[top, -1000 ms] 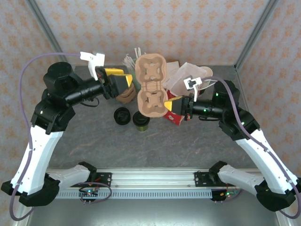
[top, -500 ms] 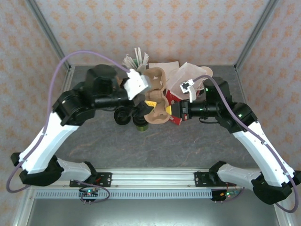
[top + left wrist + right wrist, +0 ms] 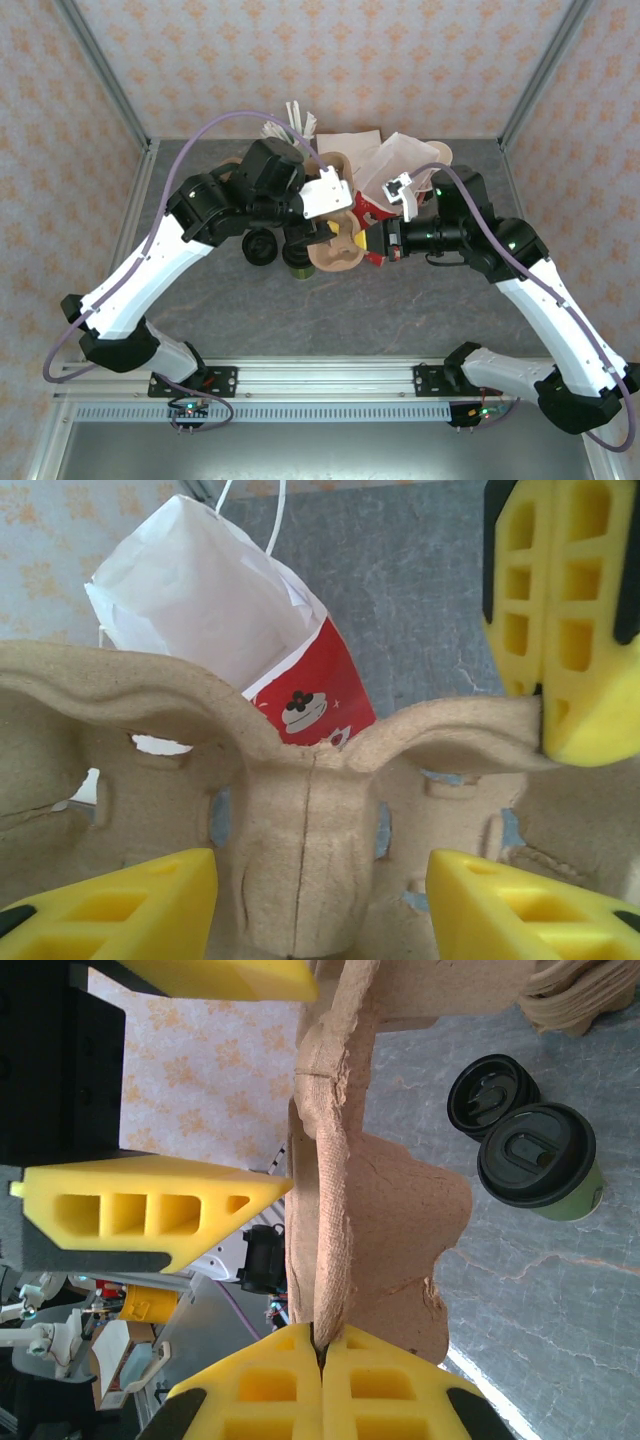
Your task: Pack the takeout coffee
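The right gripper (image 3: 320, 1345) is pinched tight on the rim of a cardboard cup carrier (image 3: 380, 1220), which hangs above the table (image 3: 545, 1300). The left gripper (image 3: 320, 880) straddles the carrier's middle ridge, its jaws apart with gaps on both sides. The red-and-white paper bag (image 3: 210, 600) stands just beyond, to the far right. The takeout coffee (image 3: 538, 1155) stands on the table below and left of the carrier, just beside a pile of black lids (image 3: 490, 1095).

text: none legible | sign: black-and-white emblem (image 3: 300, 709) | on: red bag (image 3: 335, 670)
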`<state>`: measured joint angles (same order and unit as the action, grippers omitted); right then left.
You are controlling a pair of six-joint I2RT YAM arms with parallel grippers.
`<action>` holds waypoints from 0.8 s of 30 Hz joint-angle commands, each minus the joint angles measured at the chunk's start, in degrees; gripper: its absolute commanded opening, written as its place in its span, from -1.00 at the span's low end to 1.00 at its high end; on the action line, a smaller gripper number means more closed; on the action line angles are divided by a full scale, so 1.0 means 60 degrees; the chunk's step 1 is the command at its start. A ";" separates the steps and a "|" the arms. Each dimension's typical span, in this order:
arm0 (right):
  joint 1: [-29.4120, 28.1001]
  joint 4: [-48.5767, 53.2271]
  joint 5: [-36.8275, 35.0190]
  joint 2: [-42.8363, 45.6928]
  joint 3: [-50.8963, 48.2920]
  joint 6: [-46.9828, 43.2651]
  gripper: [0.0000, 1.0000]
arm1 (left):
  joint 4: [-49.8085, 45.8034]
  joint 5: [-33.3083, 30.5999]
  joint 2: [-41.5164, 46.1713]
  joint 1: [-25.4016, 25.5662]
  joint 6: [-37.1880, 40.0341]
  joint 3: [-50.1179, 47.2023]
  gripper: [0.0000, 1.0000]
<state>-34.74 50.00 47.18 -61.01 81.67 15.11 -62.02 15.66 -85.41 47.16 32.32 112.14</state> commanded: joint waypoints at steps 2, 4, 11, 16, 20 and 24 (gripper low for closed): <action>-0.0081 0.0074 0.0237 0.0120 0.0327 -0.0160 -1.00 | -0.0122 -0.0391 -0.0060 0.0045 0.0310 0.0170 0.17; -0.0075 0.0054 0.0283 0.0162 0.0299 -0.0172 -1.00 | -0.0272 -0.0390 -0.0170 0.0040 0.0355 0.0250 0.17; -0.0072 0.0011 0.0300 0.0279 0.0250 -0.0156 -1.00 | -0.0277 -0.0238 -0.0409 0.0058 0.0345 0.0275 0.16; -0.0070 -0.0027 0.0311 0.0339 0.0195 -0.0146 -1.00 | -0.0553 -0.0031 -0.0661 0.0057 0.0355 0.0584 0.02; -0.0075 -0.0028 0.0266 0.0371 0.0164 -0.0170 -1.00 | -0.0577 0.0009 -0.0722 0.0065 0.0351 0.0661 -0.23; -0.0073 -0.0018 0.0191 0.0371 0.0125 -0.0199 -1.00 | -0.0492 -0.0072 -0.0692 0.0058 0.0312 0.0650 -0.28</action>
<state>-34.74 50.17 47.92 -59.92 81.67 14.87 -63.83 15.59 -89.67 47.27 33.74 114.56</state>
